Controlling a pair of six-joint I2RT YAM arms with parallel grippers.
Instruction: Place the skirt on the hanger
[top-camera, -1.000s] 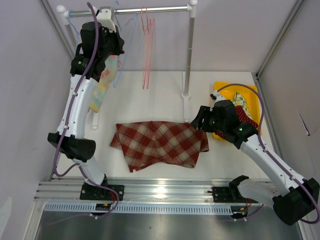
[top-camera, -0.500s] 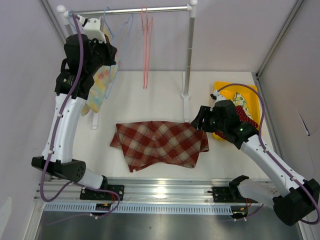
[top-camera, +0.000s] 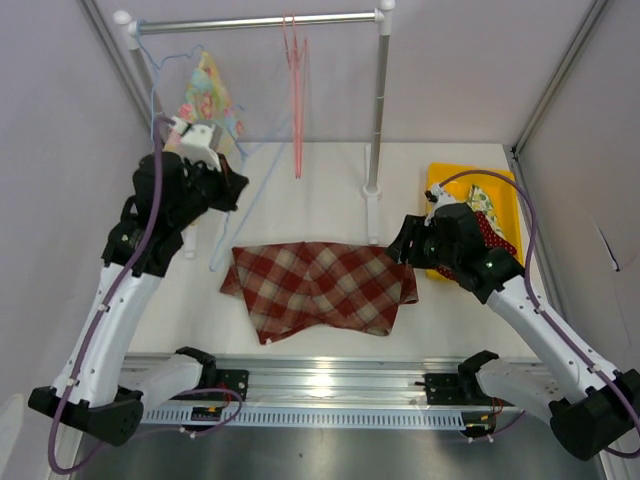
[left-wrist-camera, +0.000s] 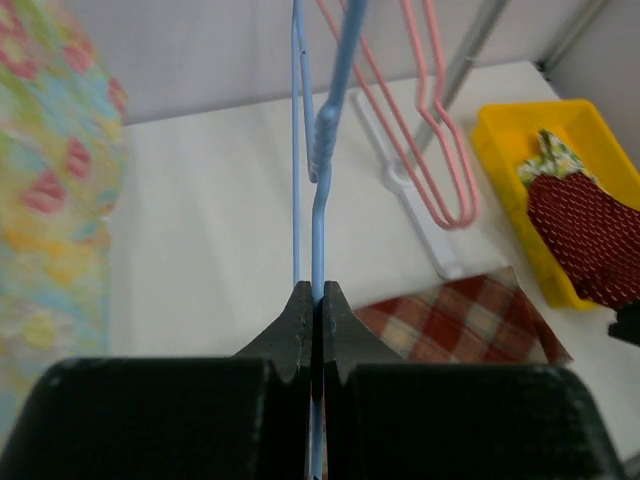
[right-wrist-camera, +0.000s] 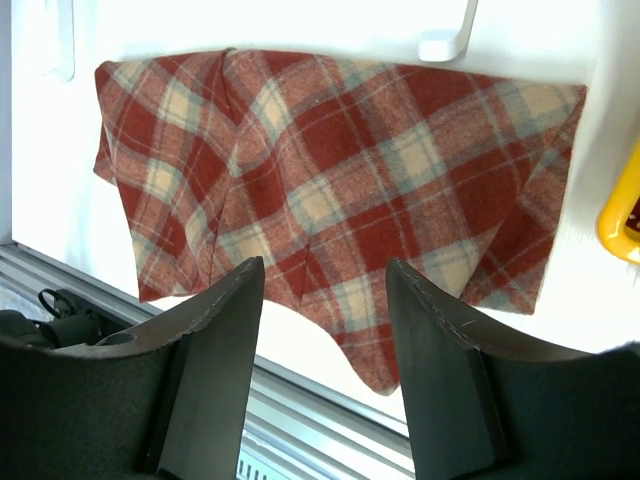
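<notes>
White table (top-camera: 320, 195), plaid skirt (top-camera: 320, 285) flat, left fingers (left-wrist-camera: 292, 335) pinching blue hanger (left-wrist-camera: 326, 130)

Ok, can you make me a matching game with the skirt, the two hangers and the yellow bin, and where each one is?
Things:
1. checked skirt
2. blue hanger
3. pink hanger
4. yellow bin

Places:
A. hanging on the rail
B. lying flat on the table
C. pinched in the left jaws, which are shut
D. at the right side of the table, with clothes inside

Pairs: 1-B, 2-C, 3-A, 4-D
</notes>
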